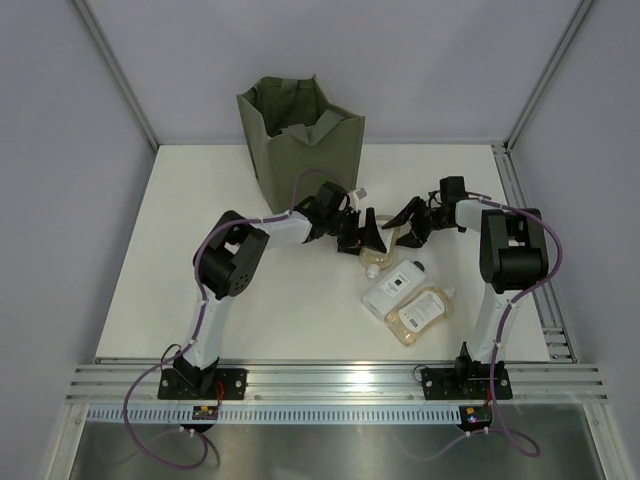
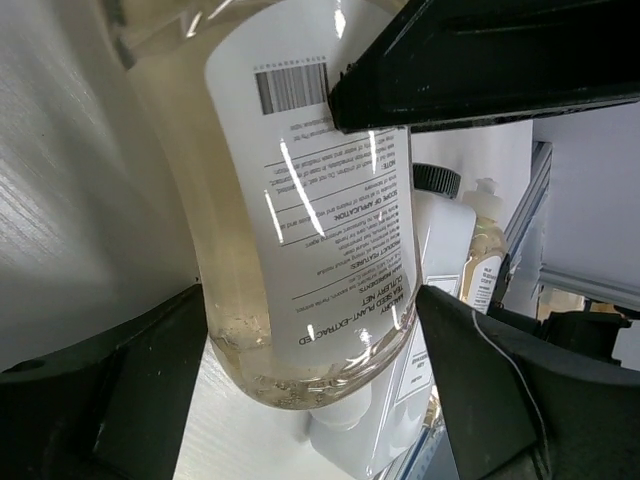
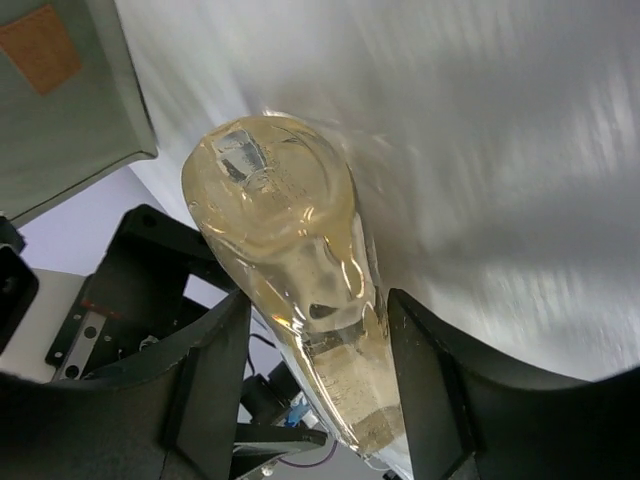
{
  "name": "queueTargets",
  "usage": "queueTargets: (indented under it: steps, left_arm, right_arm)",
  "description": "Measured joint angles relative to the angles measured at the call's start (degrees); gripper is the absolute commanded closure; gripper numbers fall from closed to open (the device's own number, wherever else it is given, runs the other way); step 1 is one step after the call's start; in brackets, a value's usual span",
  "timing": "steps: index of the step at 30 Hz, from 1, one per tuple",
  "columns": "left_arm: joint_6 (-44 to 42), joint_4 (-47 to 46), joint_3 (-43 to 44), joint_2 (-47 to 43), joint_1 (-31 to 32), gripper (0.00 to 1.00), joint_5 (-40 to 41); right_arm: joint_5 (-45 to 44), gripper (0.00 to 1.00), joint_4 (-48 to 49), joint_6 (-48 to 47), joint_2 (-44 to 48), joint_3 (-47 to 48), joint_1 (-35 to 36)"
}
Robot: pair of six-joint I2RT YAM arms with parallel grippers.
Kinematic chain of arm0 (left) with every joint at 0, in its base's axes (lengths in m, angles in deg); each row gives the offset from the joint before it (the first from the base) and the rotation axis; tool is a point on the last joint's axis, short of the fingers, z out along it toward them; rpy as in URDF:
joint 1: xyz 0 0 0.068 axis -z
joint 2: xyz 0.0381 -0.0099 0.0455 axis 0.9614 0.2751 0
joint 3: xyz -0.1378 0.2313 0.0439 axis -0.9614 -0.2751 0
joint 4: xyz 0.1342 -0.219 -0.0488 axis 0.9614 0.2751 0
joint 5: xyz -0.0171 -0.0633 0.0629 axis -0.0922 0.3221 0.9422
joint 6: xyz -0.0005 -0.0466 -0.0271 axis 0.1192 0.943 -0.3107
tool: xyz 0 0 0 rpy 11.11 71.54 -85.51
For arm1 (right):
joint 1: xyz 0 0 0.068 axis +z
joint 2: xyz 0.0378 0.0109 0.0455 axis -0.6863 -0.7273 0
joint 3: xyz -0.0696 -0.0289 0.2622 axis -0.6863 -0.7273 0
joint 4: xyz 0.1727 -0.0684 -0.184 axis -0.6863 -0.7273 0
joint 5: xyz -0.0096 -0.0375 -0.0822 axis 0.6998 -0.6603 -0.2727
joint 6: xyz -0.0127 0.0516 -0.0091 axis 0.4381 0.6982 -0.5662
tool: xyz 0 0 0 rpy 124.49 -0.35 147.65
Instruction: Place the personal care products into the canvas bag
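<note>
The amber bottle lies far-to-near at the surface centre, straddled by left fingers and right fingers; whether either clamps, I cannot tell.

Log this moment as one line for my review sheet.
left gripper: straddles amber bottle | right gripper: straddles same bottle | grip: unclear both | white bottle, second amber bottle: on table | canvas bag: upright

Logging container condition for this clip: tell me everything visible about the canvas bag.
The canvas bag is olive-grey fabric, boxy, standing upright at the far centre of the table, mouth open, with its handles slumped inward. A small orange mark shows on one side. The inside is hidden. Nothing visibly touches it except the table.
</note>
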Motion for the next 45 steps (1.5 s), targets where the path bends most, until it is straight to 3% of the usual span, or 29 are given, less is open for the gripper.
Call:
queueTargets:
  steps: [7,11,21,25,28,34,42,45]
  left_arm:
    - [4.81,-3.52,0.02,1.42,0.00,0.14,-2.95]
    - [7.67,-5.29,0.02,2.29,0.00,0.13,-4.57]
    - [9.68,-6.40,0.26,3.30,0.33,0.13,-8.20]
    - [9.57,-6.47,0.26,3.43,0.57,0.14,-9.49]
    - [9.62,-6.47,0.26,3.43,0.61,0.13,-10.43]
    - [9.81,-5.79,0.26,3.43,0.13,0.12,-11.02]
    - [9.51,-5.86,-0.37,3.17,-1.60,0.07,-11.28]
    - [7.37,-4.90,-1.49,1.31,-1.64,0.01,-10.54]
  right_arm:
    - [3.48,0.46,6.97,0.09,-1.81,-0.24,-0.11]
    - [4.87,0.45,7.63,-1.60,-2.51,0.11,-0.09]
    - [4.04,0.28,-0.96,-9.57,-3.78,4.87,2.01]
    - [4.92,0.27,-5.51,-14.23,-4.31,5.97,2.80]
    - [6.27,0.33,-7.65,-16.85,-4.31,5.84,2.89]
    - [10.71,0.47,-3.15,-14.86,-5.31,4.28,2.89]
    - [19.63,1.00,14.58,-2.47,-7.96,-0.96,2.86]
    - [23.08,1.00,22.60,2.45,-7.93,-3.78,2.86]
